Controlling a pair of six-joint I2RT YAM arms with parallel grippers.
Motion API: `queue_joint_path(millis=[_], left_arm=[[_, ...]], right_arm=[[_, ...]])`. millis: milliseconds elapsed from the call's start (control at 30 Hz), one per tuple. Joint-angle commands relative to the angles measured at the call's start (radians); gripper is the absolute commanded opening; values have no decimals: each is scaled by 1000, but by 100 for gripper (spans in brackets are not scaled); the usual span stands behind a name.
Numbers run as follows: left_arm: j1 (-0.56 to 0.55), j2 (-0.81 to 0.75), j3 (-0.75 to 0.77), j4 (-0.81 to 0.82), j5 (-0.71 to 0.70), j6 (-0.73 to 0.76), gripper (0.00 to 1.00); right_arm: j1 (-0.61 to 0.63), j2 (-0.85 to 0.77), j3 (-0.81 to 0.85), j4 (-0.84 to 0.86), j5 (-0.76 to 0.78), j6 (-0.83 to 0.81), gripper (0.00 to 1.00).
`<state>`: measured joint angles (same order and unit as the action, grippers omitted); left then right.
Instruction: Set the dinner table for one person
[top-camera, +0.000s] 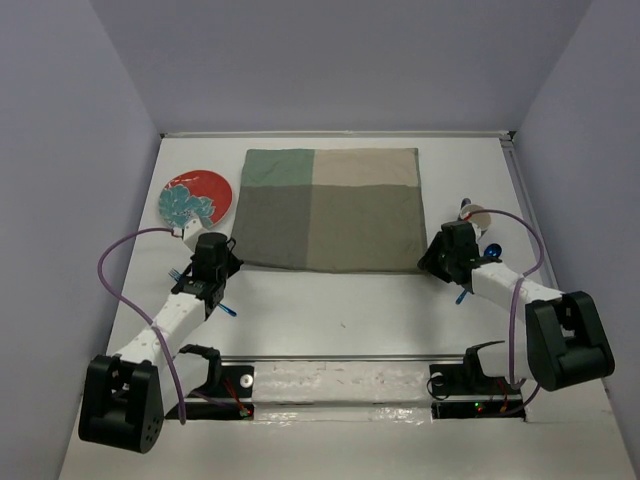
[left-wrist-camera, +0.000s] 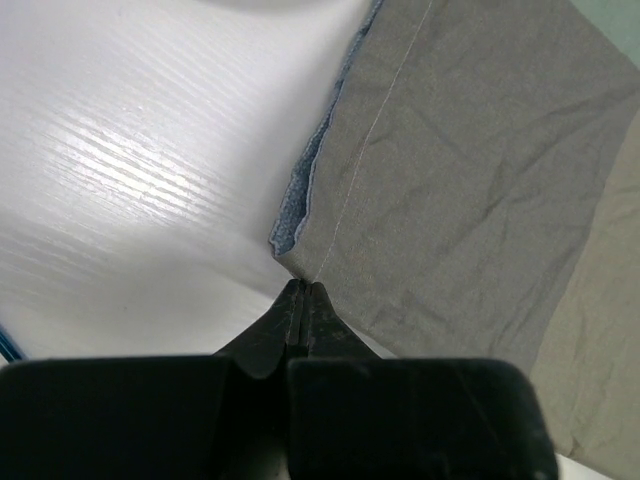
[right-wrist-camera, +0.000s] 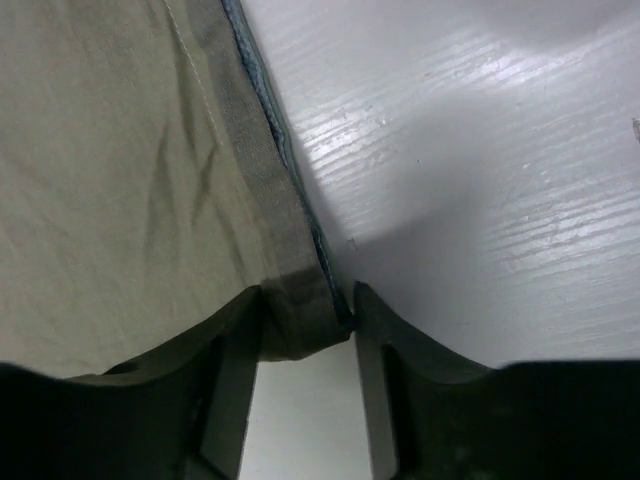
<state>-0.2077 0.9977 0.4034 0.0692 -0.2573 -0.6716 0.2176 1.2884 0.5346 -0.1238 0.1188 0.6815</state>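
Wrist views first: found left gripper (left-wrist-camera: 300, 288) with jaws pressed together at near-left corner of cloth mat (left-wrist-camera: 470, 170), hold on fabric impossible to tell; found right gripper (right-wrist-camera: 308, 300) with jaws apart, straddling the near-right corner. From overhead alone, saw mat lying flat on white dinner table (top-camera: 340, 310), red floral plate (top-camera: 197, 197) just beside its far-left corner.

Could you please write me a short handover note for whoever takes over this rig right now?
Left gripper: shut, tips at the cloth mat's near-left corner; whether it pinches cloth is unclear.
Right gripper: open, the mat's near-right corner between its fingers.
Red plate sits on the dinner table, just left of the mat; small items lie to the mat's right, too small to identify.
Done: mat lies flat. Left: plate onto the mat, probably, and the remaining items placed.
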Motion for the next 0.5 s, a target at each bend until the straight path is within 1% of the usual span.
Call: queue_joint_path(millis=[0,33,133,167,300,400,467], left_arm=[[1,-19,-23,4,15,-2,0],[1,-21,-28,4,16,-6,0],[1,-33,-43,3,35,-26,0],[2,-39,-47,1,35,-28,0],[1,-92,-55,-41,23,-26,0],[1,-128,-60,-68,3,-32,0],[1,-168,-57,-121,-23,-40,0]], right_arm=[[6,2,-10,33,12,56,40],[6,-6,-16,30,18,72,36],[6,-44,-33,10,38,102,29],[6,-53,-42,1,53,118,22],[6,-113,-39,-71,94,127,10],[6,-165,-56,-118,93,131,10],[6,-214,-62,-151,93,127,16]])
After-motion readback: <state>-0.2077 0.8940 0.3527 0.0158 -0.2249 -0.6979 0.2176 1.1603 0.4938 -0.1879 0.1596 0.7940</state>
